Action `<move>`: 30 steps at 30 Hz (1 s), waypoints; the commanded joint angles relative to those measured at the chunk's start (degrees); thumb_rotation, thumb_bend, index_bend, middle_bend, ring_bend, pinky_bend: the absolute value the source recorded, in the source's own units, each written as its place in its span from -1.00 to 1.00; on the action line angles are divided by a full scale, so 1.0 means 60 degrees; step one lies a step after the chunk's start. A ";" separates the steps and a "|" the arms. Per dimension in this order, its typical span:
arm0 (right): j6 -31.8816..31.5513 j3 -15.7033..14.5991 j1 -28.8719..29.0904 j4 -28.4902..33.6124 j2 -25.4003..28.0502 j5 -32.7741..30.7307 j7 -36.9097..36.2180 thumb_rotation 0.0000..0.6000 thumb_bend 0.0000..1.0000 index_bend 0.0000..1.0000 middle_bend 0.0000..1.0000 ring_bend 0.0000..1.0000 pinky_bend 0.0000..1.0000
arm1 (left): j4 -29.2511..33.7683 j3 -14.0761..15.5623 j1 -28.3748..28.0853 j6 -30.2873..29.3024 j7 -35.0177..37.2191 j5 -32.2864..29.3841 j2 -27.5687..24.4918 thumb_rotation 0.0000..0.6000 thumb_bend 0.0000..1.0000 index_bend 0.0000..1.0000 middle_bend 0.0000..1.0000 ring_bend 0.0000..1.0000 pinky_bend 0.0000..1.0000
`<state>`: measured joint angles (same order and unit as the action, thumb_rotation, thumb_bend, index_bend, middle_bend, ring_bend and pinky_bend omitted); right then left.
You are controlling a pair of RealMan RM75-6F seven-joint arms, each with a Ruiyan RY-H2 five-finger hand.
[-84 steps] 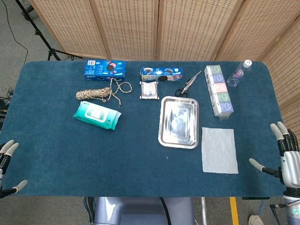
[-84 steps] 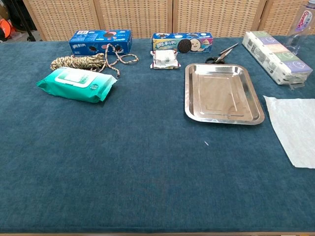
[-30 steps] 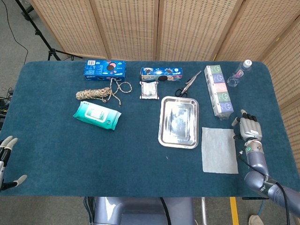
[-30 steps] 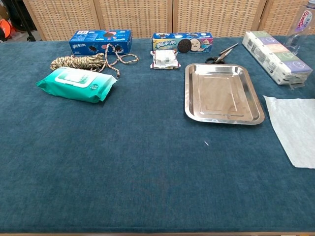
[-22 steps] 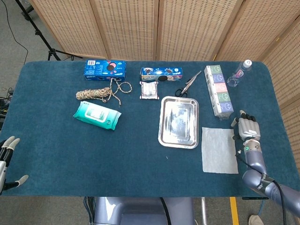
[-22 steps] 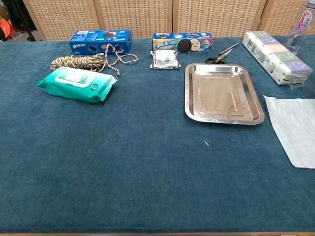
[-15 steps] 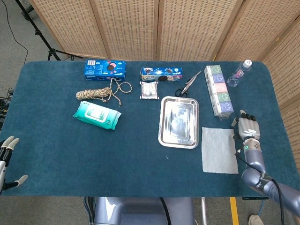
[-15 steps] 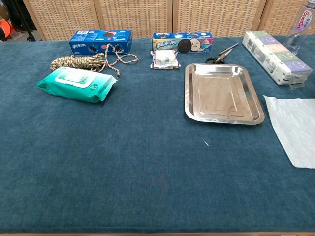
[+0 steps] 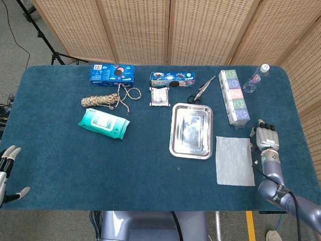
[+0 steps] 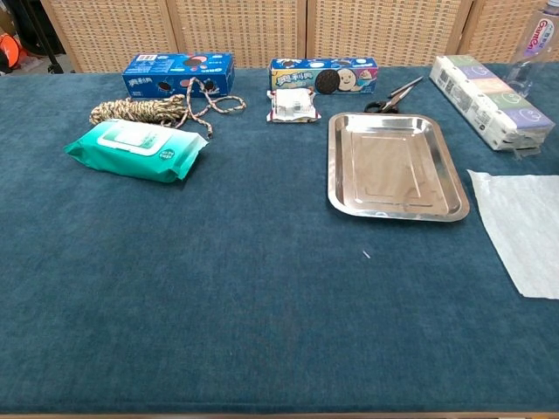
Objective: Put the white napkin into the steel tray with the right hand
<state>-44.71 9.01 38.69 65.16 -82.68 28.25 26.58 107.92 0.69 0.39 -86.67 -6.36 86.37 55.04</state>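
The right robot hand (image 9: 264,136) sits at the lower right of the head view, just beside the right edge of the napkin (image 9: 234,160). Its fingers (image 9: 261,130) are curled in and it holds nothing. I cannot tell if it touches the napkin. The chest view does not show this hand.

The left robot hand (image 9: 7,170) is at the lower left corner of the head view, over the front left corner of the bench (image 9: 100,160). Its fingers are spread apart and it holds nothing.

The napkin lies flat on the blue bench, near the front edge. Its long side runs from the front of the bench toward the back. In the chest view it lies at the right edge of the picture and is partly cut off (image 10: 521,227).

The tray (image 9: 191,130) is just to the left of the napkin, with a thin strip of bench between them. Nothing lies in the tray. Its long side runs the same way as the napkin's.

Above the napkin lies a tissue pack (image 9: 233,98). Scissors (image 9: 201,91) lie just above the tray. The bench just to the left of the tray and along the front is mostly bare blue cloth.
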 commanded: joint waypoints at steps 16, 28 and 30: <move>0.0149 0.0035 -0.0042 -0.0322 -0.0238 0.0342 -0.0286 1.00 -0.14 0.21 -1.00 -1.00 -1.00 | 0.0040 -0.0051 -0.0070 0.0124 -0.0131 -0.0212 0.0050 1.00 -1.00 -1.00 -1.00 -1.00 -1.00; -0.0057 0.0150 -0.0210 -0.0070 -0.0143 0.0818 -0.0666 1.00 0.33 0.33 -1.00 -1.00 -1.00 | 0.0024 -0.0030 -0.0070 0.0107 -0.0132 -0.0167 0.0049 1.00 -1.00 -1.00 -1.00 -1.00 -1.00; -0.0177 0.0181 -0.0271 0.0117 -0.0042 0.0972 -0.0767 1.00 0.38 0.34 -1.00 -1.00 -1.00 | 0.0019 -0.0024 -0.0072 0.0109 -0.0118 -0.0153 0.0041 1.00 -1.00 -1.00 -1.00 -1.00 -1.00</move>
<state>-45.29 9.93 37.34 65.23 -83.35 33.50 22.40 108.05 0.54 -0.04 -86.01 -7.09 85.44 55.30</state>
